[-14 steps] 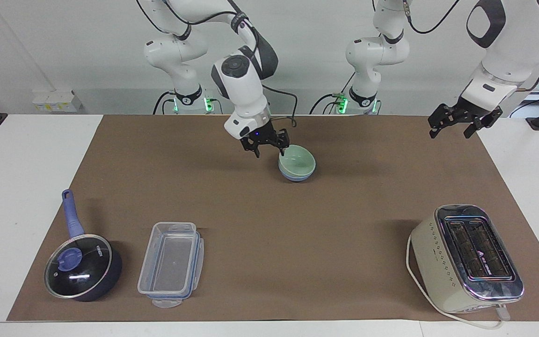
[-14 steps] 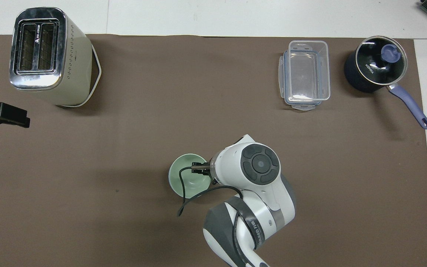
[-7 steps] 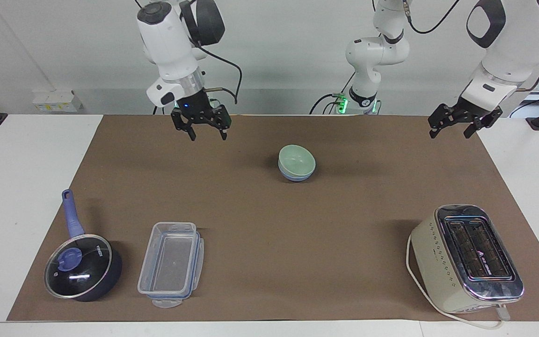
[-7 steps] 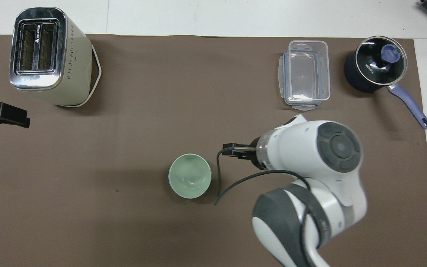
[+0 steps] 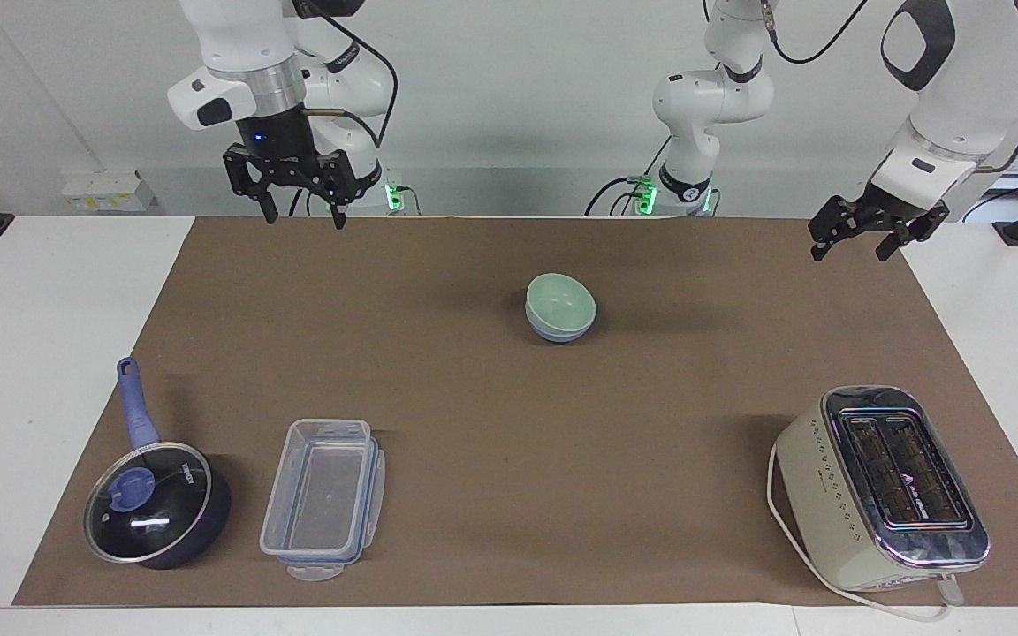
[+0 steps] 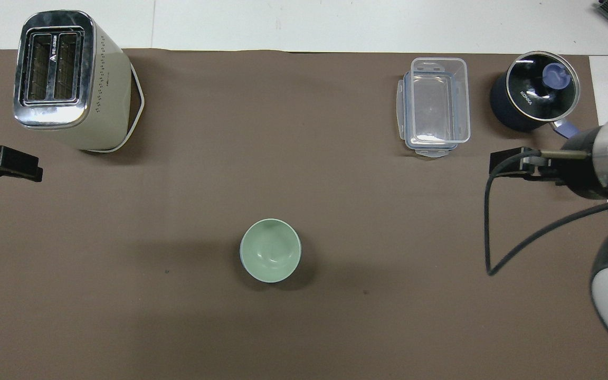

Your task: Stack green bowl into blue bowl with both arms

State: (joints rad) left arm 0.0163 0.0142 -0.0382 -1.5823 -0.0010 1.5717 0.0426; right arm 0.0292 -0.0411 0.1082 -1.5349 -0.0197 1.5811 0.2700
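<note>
Toaster (image 5: 882,487), lidded pan (image 5: 155,505), clear container (image 5: 323,501)

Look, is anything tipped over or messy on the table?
No, nothing stands out. The green bowl sits neatly inside the blue bowl, and the toaster, pan and box stand upright.

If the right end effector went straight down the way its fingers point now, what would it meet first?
Probably only the bare brown mat near the robots' edge. The right end effector hangs open, fingers down, well clear of the green bowl; exact depth is hard to judge.

A white table (image 5: 49,291) carried a brown mat (image 5: 491,424); on it sat bowls, toaster (image 5: 880,486), container (image 5: 323,499), pan (image 5: 155,503).
</note>
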